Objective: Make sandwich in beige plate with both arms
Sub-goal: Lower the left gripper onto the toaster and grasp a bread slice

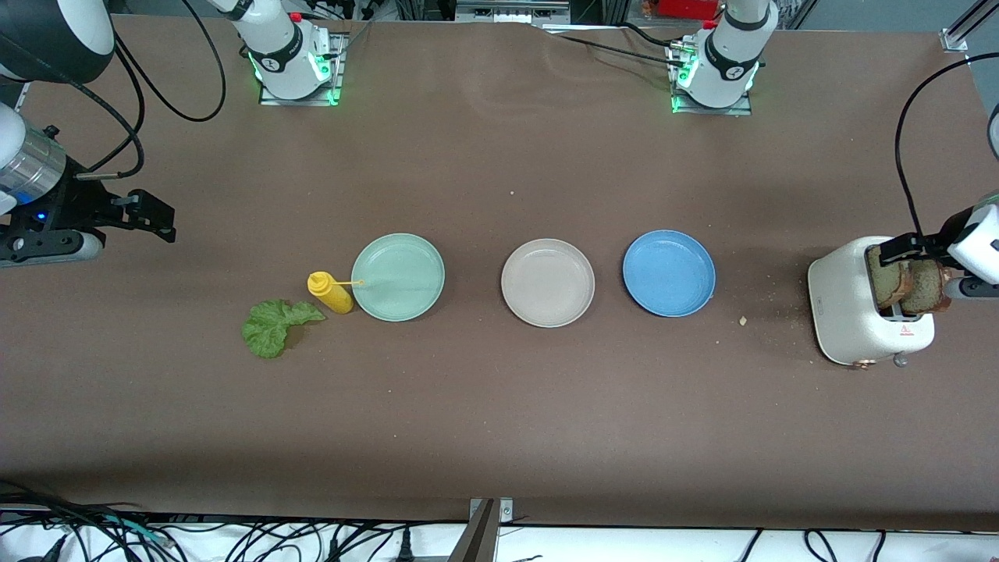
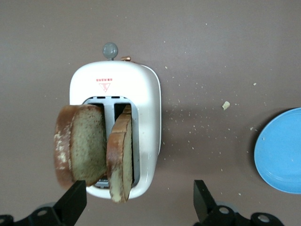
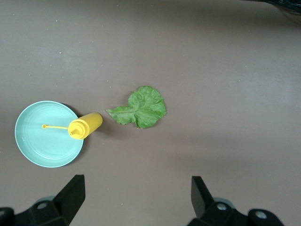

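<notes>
Right now the beige plate sits bare at the middle of the front view, in a row of three plates on the brown table. A blue plate lies just beside it toward the left arm's end, and a green plate lies a little apart toward the right arm's end. A yellow squeeze bottle stands touching the green plate's rim, its thin nozzle reaching over the plate. A lettuce leaf lies flat just beside the bottle, slightly lower in the frame and nearer the front camera. At the middle right of the front view a white toaster stands well apart from the plates, with two bread slices upright in its slots, one leaning outward; crumbs dot the table between the toaster and the blue plate. The left gripper hangs over the toaster, its fingers spread wide and holding nothing, at the lower edge of the left wrist view. The right gripper hangs over the table at the middle left edge of the front view, fingers likewise wide apart and holding nothing, with the lettuce leaf and the bottle below it in its wrist view.
</notes>
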Available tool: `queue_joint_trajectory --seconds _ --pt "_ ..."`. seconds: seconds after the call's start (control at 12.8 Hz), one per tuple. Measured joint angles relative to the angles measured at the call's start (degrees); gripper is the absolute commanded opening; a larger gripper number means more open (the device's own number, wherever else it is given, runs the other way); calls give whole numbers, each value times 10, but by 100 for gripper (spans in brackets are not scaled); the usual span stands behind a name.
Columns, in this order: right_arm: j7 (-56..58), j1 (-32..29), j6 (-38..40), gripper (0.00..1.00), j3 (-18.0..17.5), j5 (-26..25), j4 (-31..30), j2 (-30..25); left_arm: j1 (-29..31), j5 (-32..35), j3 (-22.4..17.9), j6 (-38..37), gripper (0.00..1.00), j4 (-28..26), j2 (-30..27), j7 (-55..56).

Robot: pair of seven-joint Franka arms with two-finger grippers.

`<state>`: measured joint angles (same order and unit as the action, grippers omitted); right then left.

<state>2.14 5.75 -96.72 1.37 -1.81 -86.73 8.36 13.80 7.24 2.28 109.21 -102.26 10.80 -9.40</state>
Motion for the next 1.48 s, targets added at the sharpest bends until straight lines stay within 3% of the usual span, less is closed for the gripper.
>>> queue_joint_trajectory --seconds 0.39,0.47,0.62,0.7,0.78,1.48 --pt "0 1 0 100 -1 0 2 0 34 1 -1 101 99 -76 0 -46" --pt "0 1 0 100 -1 0 2 0 36 1 -1 117 92 -89 0 -46" --pt "0 1 0 100 -1 0 2 0 39 1 -1 134 25 -107 -1 -47" --pt "0 1 0 100 -1 0 2 0 40 1 -1 134 7 -110 -1 -47" --pt "0 1 0 100 -1 0 2 0 40 1 -1 134 0 -111 -4 -47" --pt "0 1 0 100 -1 0 2 0 40 25 3 100 0 -100 -38 -47"
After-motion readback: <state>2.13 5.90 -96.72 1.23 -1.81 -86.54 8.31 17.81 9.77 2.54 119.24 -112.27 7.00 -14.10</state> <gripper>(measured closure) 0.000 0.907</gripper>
